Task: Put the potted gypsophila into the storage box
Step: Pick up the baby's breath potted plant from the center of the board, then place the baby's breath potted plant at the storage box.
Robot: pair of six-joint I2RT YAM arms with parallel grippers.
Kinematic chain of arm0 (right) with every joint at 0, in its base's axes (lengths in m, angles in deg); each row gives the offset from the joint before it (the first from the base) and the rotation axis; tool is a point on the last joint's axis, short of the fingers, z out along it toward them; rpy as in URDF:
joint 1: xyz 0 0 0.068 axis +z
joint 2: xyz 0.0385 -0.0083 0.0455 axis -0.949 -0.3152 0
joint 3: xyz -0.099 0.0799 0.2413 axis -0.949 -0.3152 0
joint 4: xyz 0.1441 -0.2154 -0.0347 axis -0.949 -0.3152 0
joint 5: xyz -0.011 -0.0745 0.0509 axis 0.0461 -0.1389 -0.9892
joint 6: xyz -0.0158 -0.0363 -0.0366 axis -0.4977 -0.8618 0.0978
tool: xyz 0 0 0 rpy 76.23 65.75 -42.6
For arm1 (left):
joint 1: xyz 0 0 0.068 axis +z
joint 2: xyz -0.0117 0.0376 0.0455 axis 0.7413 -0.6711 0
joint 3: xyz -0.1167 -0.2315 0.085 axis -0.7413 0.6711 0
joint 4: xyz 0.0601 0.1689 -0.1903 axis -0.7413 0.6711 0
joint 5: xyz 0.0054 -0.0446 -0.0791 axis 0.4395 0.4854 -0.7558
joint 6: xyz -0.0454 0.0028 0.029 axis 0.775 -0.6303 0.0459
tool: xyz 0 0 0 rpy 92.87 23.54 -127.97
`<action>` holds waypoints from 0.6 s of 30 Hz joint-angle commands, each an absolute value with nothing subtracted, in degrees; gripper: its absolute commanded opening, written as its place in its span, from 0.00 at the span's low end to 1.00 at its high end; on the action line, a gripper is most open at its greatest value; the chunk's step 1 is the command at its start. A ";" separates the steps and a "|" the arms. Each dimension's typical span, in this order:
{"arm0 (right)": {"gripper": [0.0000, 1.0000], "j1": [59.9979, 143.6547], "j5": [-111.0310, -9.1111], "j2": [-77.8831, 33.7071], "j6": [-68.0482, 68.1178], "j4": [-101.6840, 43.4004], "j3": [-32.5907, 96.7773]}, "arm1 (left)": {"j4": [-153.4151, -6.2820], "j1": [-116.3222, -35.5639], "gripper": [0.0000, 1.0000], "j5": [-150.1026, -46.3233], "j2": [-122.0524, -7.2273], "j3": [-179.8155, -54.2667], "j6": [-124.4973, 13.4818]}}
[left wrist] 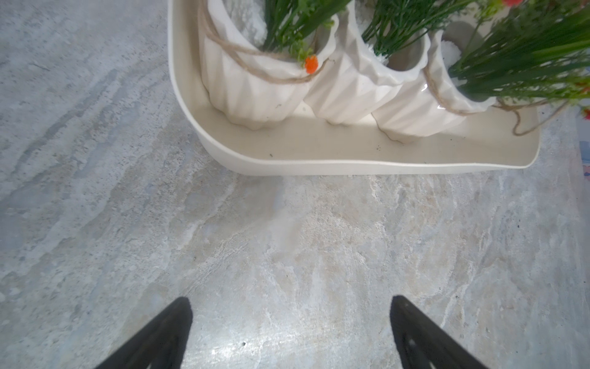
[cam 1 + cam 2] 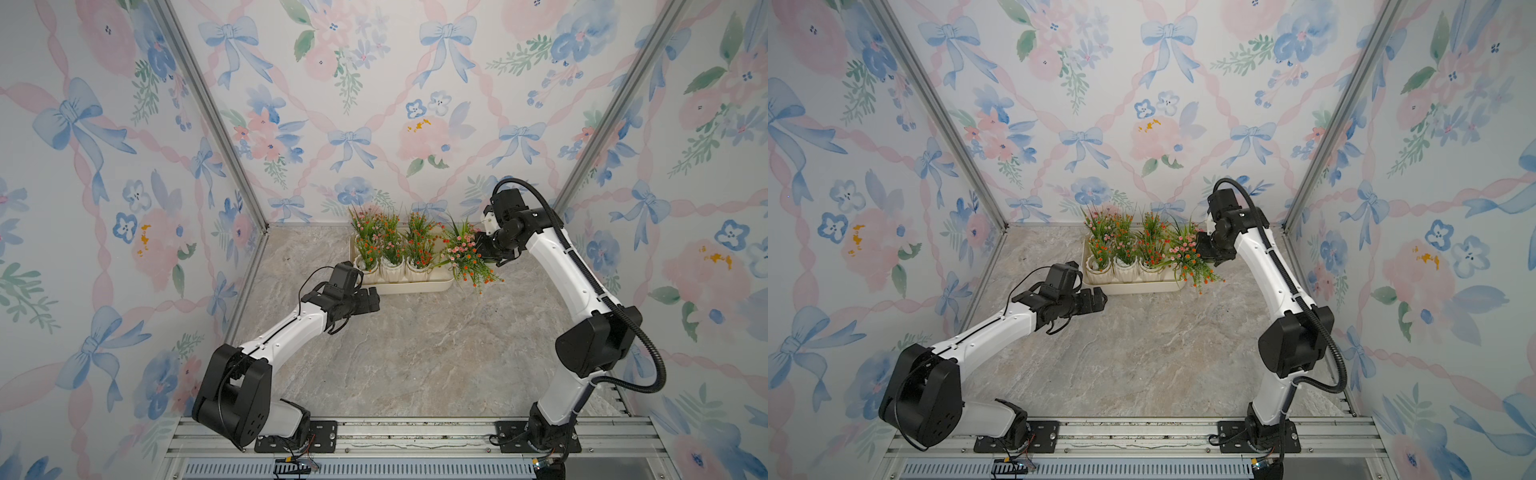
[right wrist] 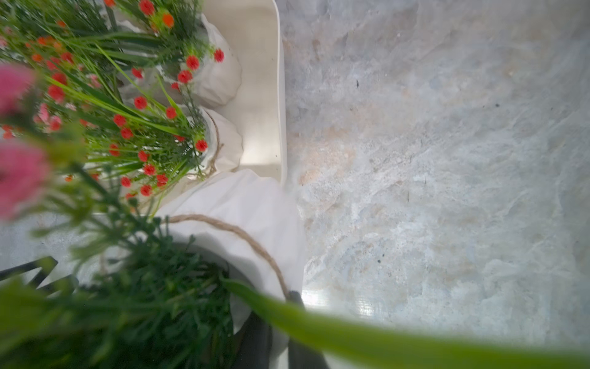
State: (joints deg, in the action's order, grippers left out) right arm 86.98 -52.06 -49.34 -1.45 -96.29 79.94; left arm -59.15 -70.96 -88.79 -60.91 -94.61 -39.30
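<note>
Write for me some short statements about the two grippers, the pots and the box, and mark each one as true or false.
1. The left gripper is open and empty. True.
2. The storage box is empty. False: at least three white pots stand in it.
3. The right gripper is shut on the rim of the pink-flowered pot. True.
4. The left gripper touches the storage box. False: bare table lies between them.

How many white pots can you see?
4: three pots in the storage box, one pot held by the right end effector. More may be hidden.
</note>
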 commanded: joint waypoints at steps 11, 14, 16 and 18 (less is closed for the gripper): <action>0.00 84.46 -54.56 -68.21 4.36 -95.89 101.70 | -59.20 -68.59 0.98 -89.76 -58.98 -94.28 -40.90; 0.00 84.37 -54.96 -69.72 5.29 -93.72 101.61 | -59.15 -68.22 0.98 -89.85 -59.46 -94.38 -40.87; 0.00 84.37 -55.60 -70.61 6.12 -92.28 101.68 | -59.15 -68.06 0.98 -89.87 -59.97 -94.60 -40.90; 0.00 84.45 -56.18 -71.37 6.99 -91.14 101.66 | -59.17 -67.86 0.98 -89.94 -60.38 -94.87 -40.91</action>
State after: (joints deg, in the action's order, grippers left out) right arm 84.68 -53.42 -70.17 4.52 -95.72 98.89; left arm -59.18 -68.38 -89.08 -59.75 -94.61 -39.71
